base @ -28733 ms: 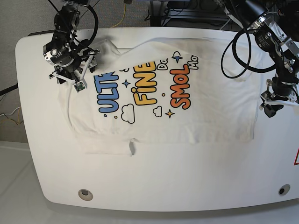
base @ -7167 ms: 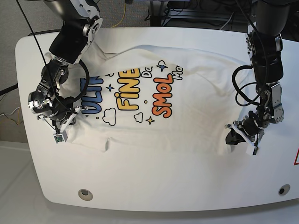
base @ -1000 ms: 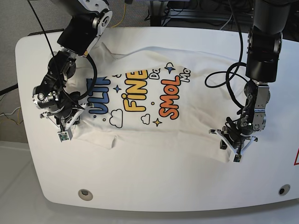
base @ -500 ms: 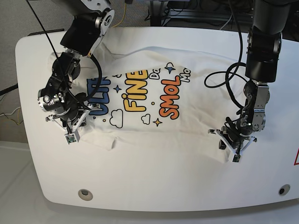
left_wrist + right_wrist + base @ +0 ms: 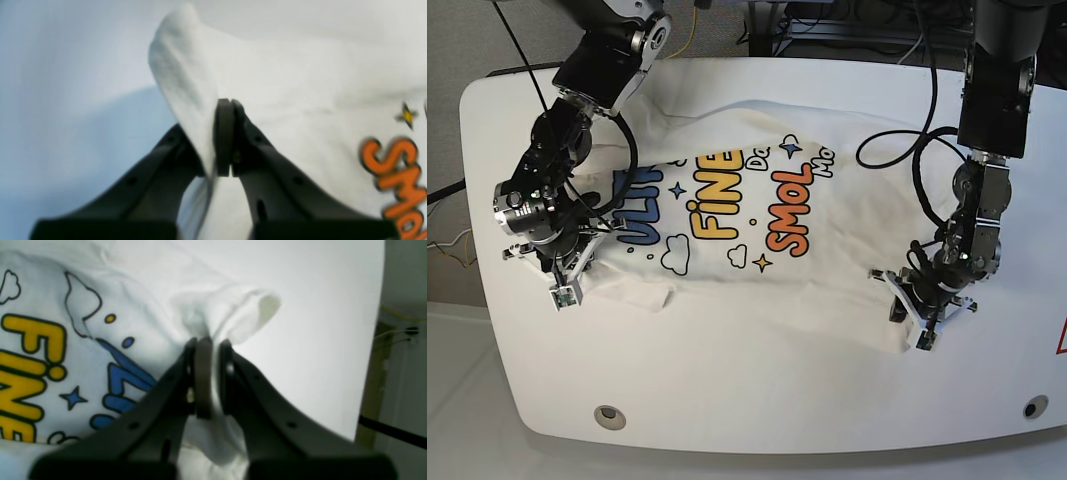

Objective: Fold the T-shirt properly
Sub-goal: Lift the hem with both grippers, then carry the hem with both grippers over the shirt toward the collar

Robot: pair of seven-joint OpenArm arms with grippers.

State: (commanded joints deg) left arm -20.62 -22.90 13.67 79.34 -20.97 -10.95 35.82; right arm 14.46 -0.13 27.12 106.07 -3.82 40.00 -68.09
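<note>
The white T-shirt [image 5: 857, 220] lies print-up on the white table [image 5: 777, 400], with blue, yellow and orange lettering across its middle. At the shirt's near right corner my left gripper [image 5: 922, 328] is shut on the fabric. The left wrist view shows that gripper [image 5: 218, 110] pinching a raised fold of the T-shirt [image 5: 300, 83] beside the orange letters. My right gripper [image 5: 565, 288] is shut on the near left edge. In the right wrist view the gripper [image 5: 208, 343] clamps a bunched piece of the T-shirt [image 5: 150, 290] by the blue letters.
Two round holes [image 5: 609, 416] [image 5: 1034, 407] sit near the table's front edge. Black cables [image 5: 907, 170] loop over the shirt's right part from the left arm. Beyond the table's far edge are more cables and floor.
Both grippers, earlier at the shirt's far side, now hold its near edge. In the last second the left gripper drew its corner slightly leftward and the right gripper shifted back left; a crease formed near it.
</note>
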